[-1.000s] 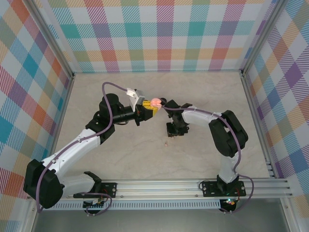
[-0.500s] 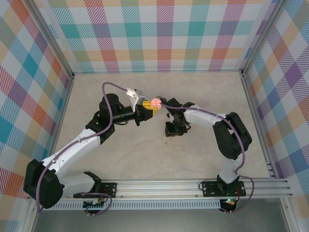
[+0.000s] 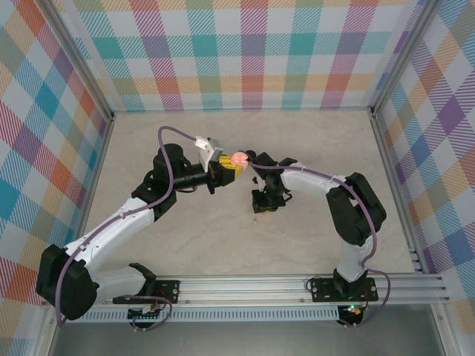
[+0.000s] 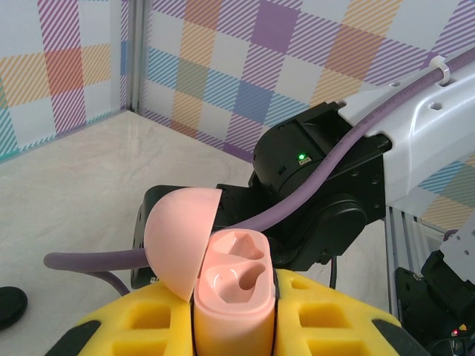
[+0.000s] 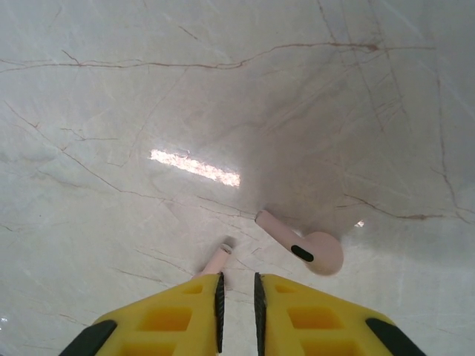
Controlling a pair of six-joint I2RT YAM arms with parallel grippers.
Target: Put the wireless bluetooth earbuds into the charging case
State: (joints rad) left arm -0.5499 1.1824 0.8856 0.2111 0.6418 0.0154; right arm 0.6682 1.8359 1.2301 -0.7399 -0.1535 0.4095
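Note:
My left gripper (image 3: 231,168) (image 4: 236,326) is shut on the pink charging case (image 4: 231,297) (image 3: 239,158), held upright above the table. Its lid (image 4: 178,237) is swung open to the left, and both sockets are empty. Two pale pink earbuds lie on the table under my right gripper (image 5: 237,285) (image 3: 261,205). One earbud (image 5: 306,248) lies in full view just beyond the right fingertip. The other earbud (image 5: 216,261) shows its stem, the rest hidden behind the left fingertip. The right jaws stand a narrow gap apart with bare table between them.
The marble table (image 3: 185,237) is walled by checked panels (image 3: 252,52), with a rail (image 3: 297,285) along the near edge. A round black puck (image 4: 9,304) lies on the table at the lower left of the left wrist view. The right arm (image 4: 334,193) sits close behind the case.
The right jaws have narrowed, and the right wrist has shifted slightly left and nearer. The left arm and the case have not moved.

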